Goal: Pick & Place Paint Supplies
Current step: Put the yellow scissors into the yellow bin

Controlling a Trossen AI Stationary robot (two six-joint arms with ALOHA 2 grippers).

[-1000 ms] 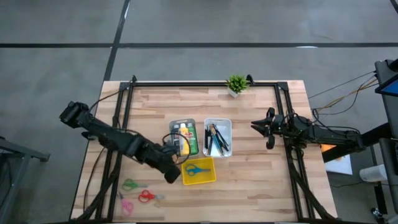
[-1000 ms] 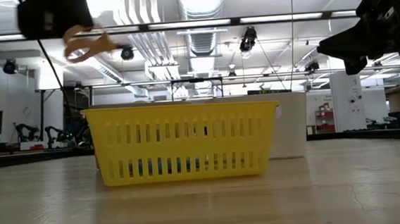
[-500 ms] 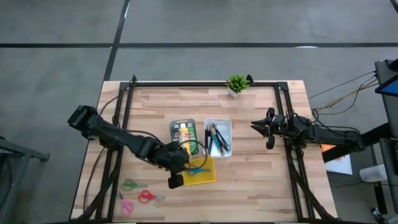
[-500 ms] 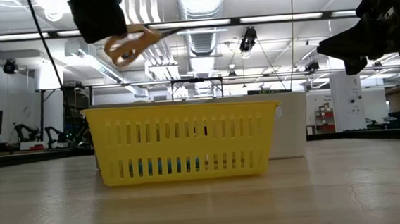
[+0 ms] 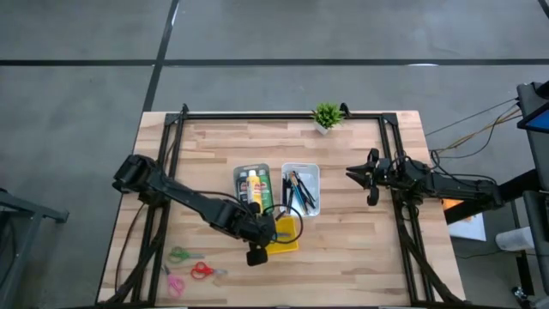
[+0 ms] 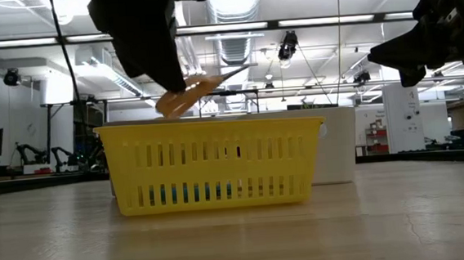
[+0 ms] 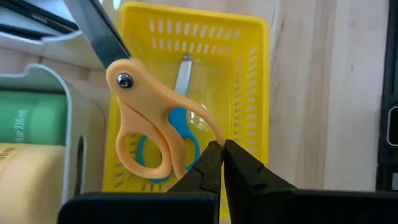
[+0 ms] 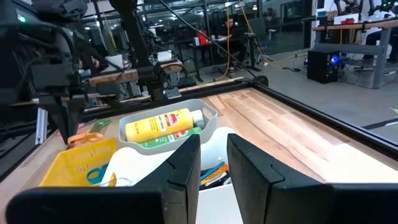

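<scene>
My left gripper (image 5: 268,233) hangs over the yellow basket (image 5: 289,246), shut on orange-handled scissors (image 6: 194,92). Blue-handled scissors (image 7: 182,135) lie on the basket floor. The yellow paint bottle (image 5: 255,190) and the green paint bottle (image 5: 266,194) lie in a grey tray (image 5: 241,172). Brushes and pencils (image 5: 299,192) lie in a white tray (image 5: 310,170) beside it. My right gripper (image 5: 353,174) waits open, in the air near the table's right edge. My left gripper (image 7: 221,147) pinches the rim of one orange handle loop (image 7: 210,126) between its two fingertips, coming from above. The scissors are lifted clear above the basket (image 6: 210,172). They sit tilted, blades (image 6: 232,71) slanting up and away from the fingers.
Green scissors (image 5: 178,254), red scissors (image 5: 202,271) and pink scissors (image 5: 174,283) lie loose near the table's near-left corner. A small potted plant (image 5: 326,116) stands at the far edge. Bare wood lies between the trays and my right arm.
My left gripper has carried the orange scissors toward the table's right, from beside the basket to above it, and has come down closer to the basket rim. The scissors' blades now slant upward. It stayed shut on them.
</scene>
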